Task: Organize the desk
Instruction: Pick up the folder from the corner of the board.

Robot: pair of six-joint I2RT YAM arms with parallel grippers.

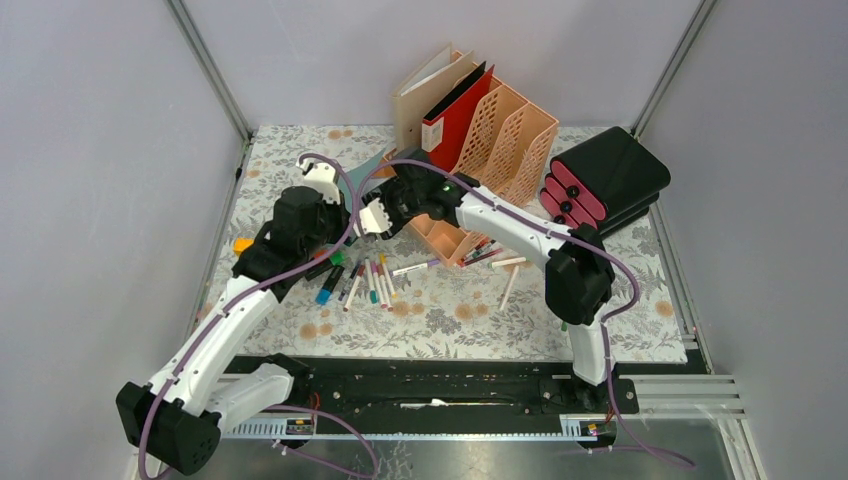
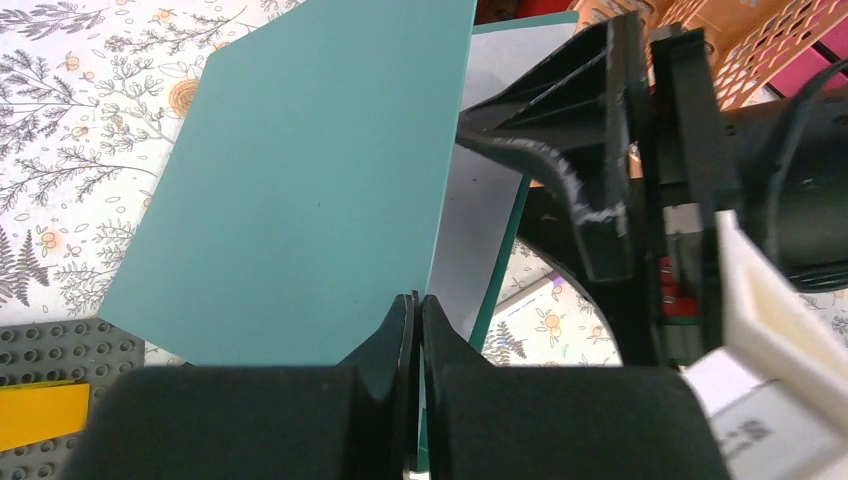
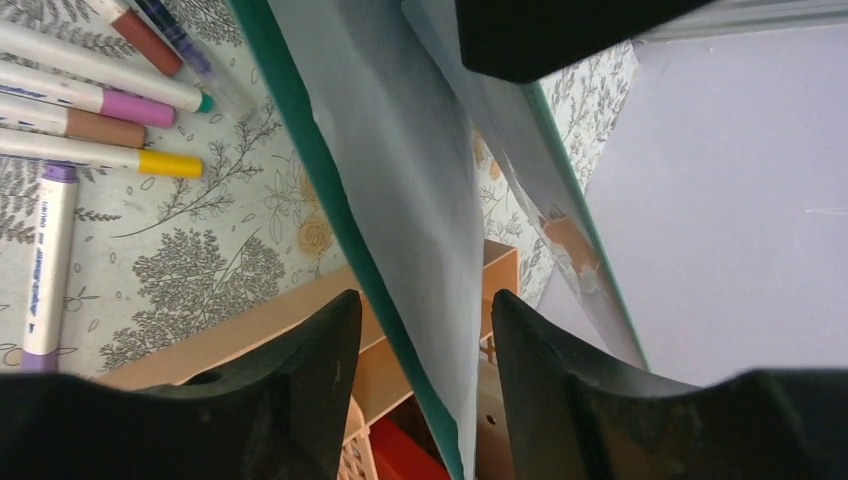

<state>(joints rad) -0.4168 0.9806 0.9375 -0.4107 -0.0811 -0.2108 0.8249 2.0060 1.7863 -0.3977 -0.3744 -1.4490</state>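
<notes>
The desk (image 1: 600, 300) is a tabletop under a whitish cloth with grey leaves and orange flowers. A teal folder (image 2: 320, 180) with a grey inner side is held up above it near the back middle, and shows in the top view (image 1: 364, 176). My left gripper (image 2: 420, 305) is shut on the folder's near edge. My right gripper (image 3: 418, 312) is open, its jaws on either side of the folder's cover (image 3: 400, 200) without pinching it. In the top view the left gripper (image 1: 328, 190) and the right gripper (image 1: 368, 212) meet at the folder.
A peach file rack (image 1: 510, 135) holds a red binder (image 1: 450, 115) and beige folders (image 1: 425, 90) at the back. A black case with pink ends (image 1: 605, 180) lies at the right. A peach pen tray (image 1: 445, 238) and scattered markers (image 1: 370, 280) lie mid-desk. A grey baseplate (image 2: 50, 345) lies at the left.
</notes>
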